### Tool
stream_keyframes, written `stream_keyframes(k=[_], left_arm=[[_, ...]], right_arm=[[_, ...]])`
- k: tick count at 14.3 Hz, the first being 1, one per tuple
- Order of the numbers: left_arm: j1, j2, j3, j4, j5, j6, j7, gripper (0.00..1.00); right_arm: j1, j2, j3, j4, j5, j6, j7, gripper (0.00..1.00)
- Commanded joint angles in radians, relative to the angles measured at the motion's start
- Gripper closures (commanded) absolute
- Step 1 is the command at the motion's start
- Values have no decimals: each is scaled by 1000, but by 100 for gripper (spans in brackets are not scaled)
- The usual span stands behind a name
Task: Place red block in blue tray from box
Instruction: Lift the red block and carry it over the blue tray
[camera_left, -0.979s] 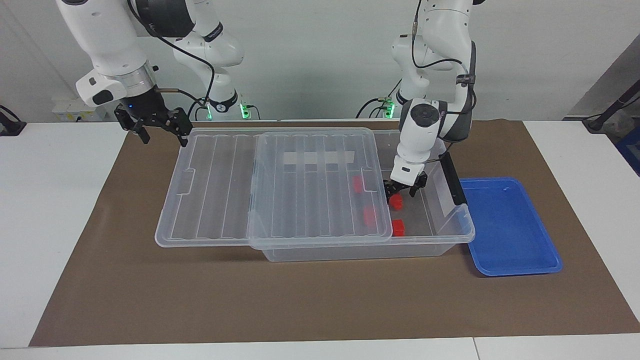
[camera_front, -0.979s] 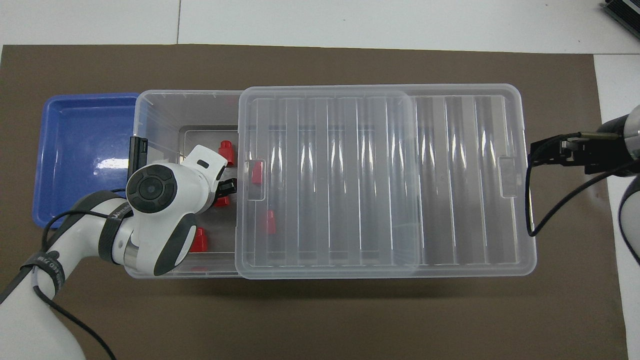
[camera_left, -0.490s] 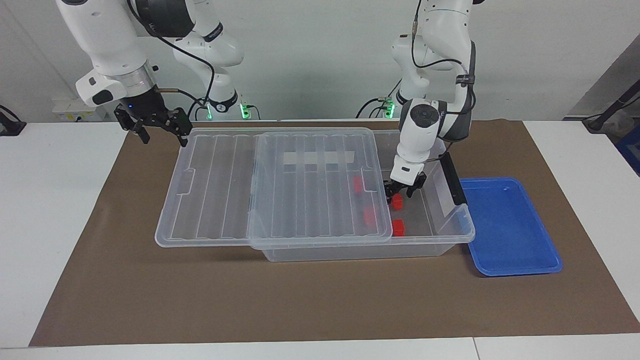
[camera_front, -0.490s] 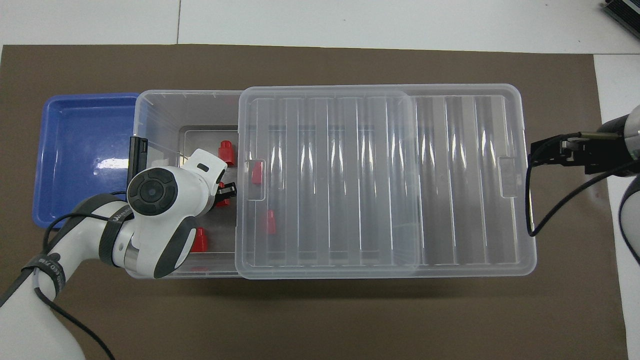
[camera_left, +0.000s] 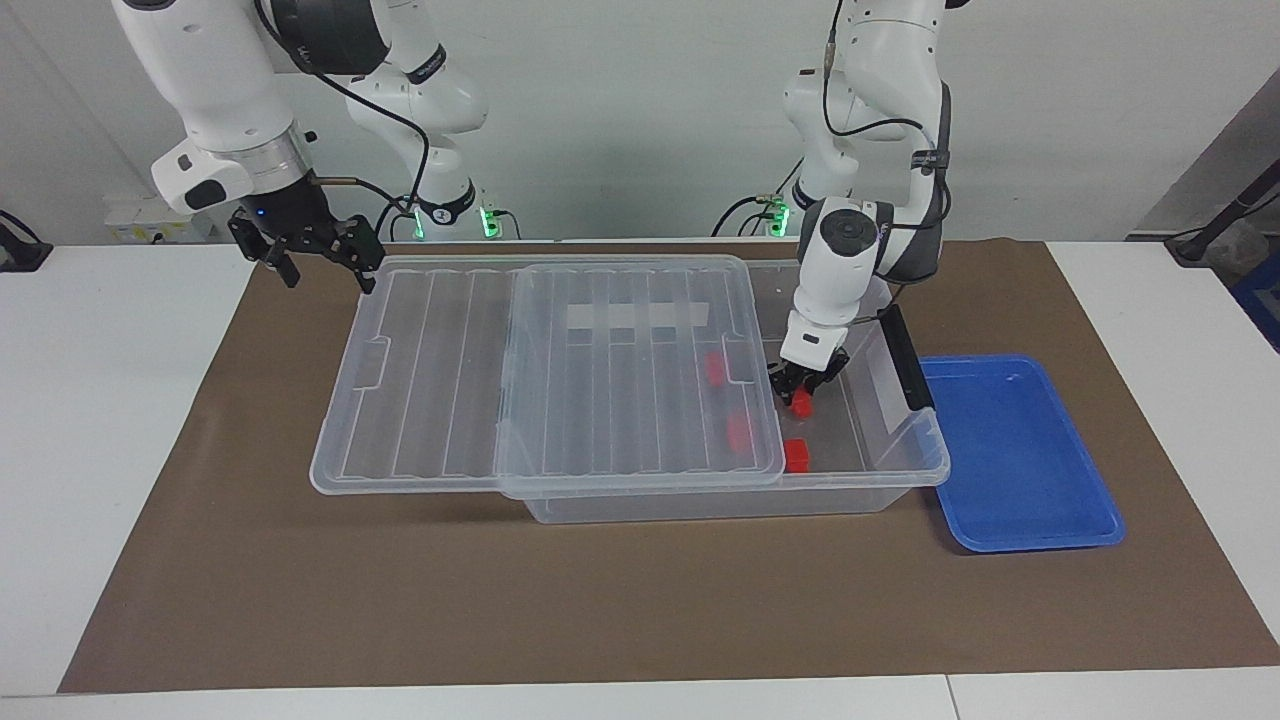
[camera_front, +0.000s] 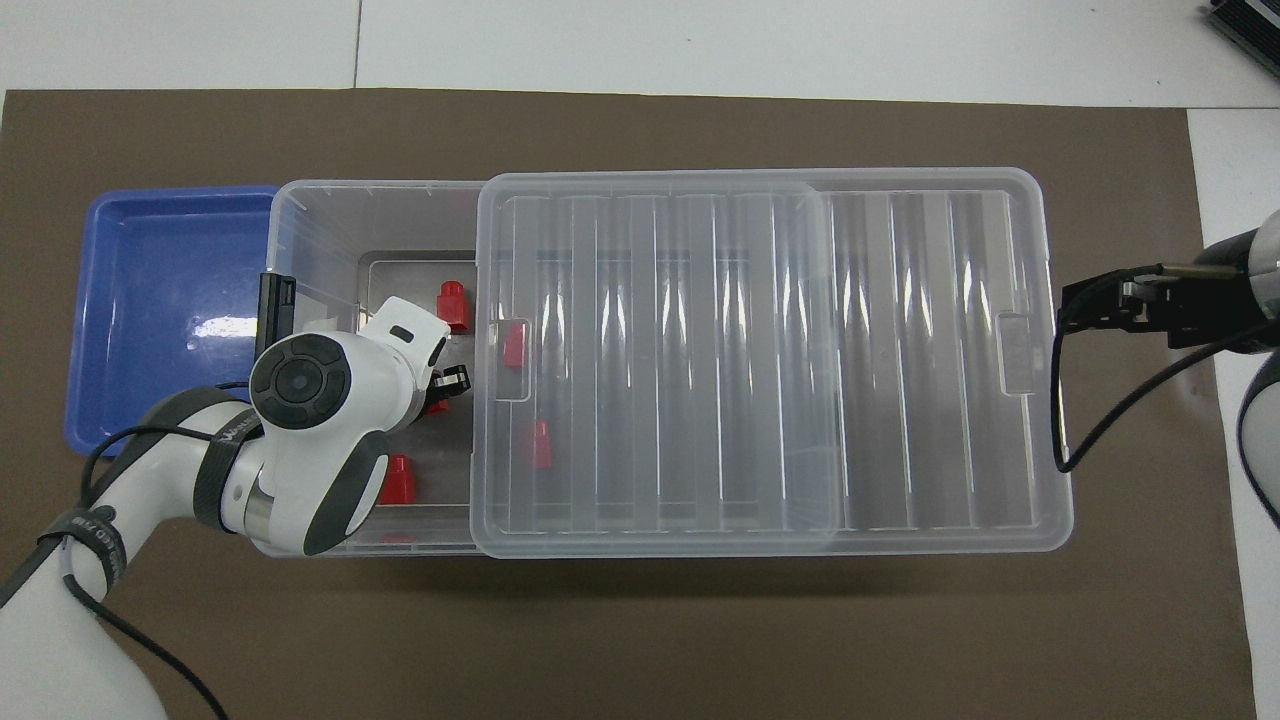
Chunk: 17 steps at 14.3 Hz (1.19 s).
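Left gripper (camera_left: 801, 387) inside box (camera_left: 890, 470), fingers closed around red block (camera_left: 801, 402) directly beneath; blue tray (camera_left: 1015, 455) alongside, untouched.

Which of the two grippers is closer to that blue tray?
Left. The left gripper is down in the box beside the blue tray; the right gripper waits at the lid's other end.

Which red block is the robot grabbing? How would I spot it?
Find the big clear box with its lid slid partway off. In the uncovered end, beside the blue tray, the left gripper reaches down inside. Its fingers are closed on the red block, the only one between black fingers; the others lie loose or under the lid.
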<state>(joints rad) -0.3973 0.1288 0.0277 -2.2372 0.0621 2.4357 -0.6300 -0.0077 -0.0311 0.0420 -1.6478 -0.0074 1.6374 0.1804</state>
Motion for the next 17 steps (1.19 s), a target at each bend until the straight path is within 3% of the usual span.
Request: stream_keyframes(k=[1,2,3,5,9,12,15,17], left_arm=[[6,-18,3,109,24,-160,-7,100],[8,-18,6,160,24,-228,-4,100],[14,-20,8,222,24,-306,-2,100],[43,-24,6,319,22,-424,16,100],[74,-32,9,477,13,-654,127,100],[150,-35,14,588,8,-774,267,100],[270,-35,15,593,5,-744,520,100],[351,-55,15,530,1,-652,649,100]], right_arm=[[-9,6,1,8,1,8,18,48],[-14,3,-1,-4,1,18,14,83],[-23,2,1,-13,1,22,7,100],[-28,-1,-2,-39,4,54,-57,100],[-104,-46,-5,-292,4,371,-73,100],[-117,-23,-5,-342,4,438,-65,100],[-117,11,-5,-353,4,481,-68,100],[-114,13,-5,-356,4,481,-70,100]])
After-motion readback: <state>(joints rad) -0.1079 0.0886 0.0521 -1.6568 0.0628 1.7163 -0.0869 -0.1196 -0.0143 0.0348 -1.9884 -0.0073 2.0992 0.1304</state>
